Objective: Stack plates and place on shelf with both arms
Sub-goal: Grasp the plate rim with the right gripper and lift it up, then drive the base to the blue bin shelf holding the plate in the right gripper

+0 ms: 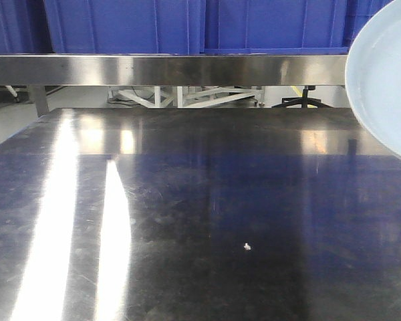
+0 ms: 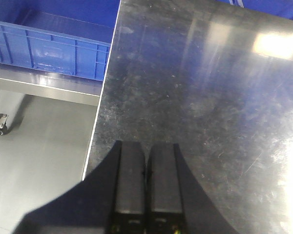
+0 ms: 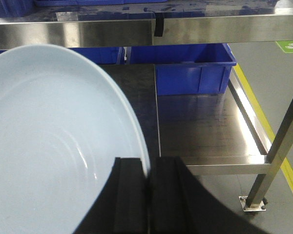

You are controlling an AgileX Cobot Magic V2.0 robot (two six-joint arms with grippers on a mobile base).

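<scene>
A pale blue-white plate (image 3: 49, 146) fills the left of the right wrist view, held up off the table. My right gripper (image 3: 149, 168) is shut on the plate's rim, one finger on each face. The same plate (image 1: 387, 80) shows tilted at the right edge of the front view, above the steel tabletop (image 1: 187, 214). My left gripper (image 2: 146, 151) is shut with nothing between its fingers, hovering over the tabletop (image 2: 200, 97) near its left edge. The steel shelf beam (image 1: 167, 69) runs across the back of the table, and the same shelf (image 3: 195, 29) crosses the top of the right wrist view.
Big blue crates (image 1: 187, 23) stand on the shelf behind the beam. Another blue crate (image 2: 49, 46) sits on a lower steel surface left of the table. A blue crate (image 3: 195, 73) rests on a lower steel ledge (image 3: 205, 126) to the right, beside a steel leg (image 3: 278, 151).
</scene>
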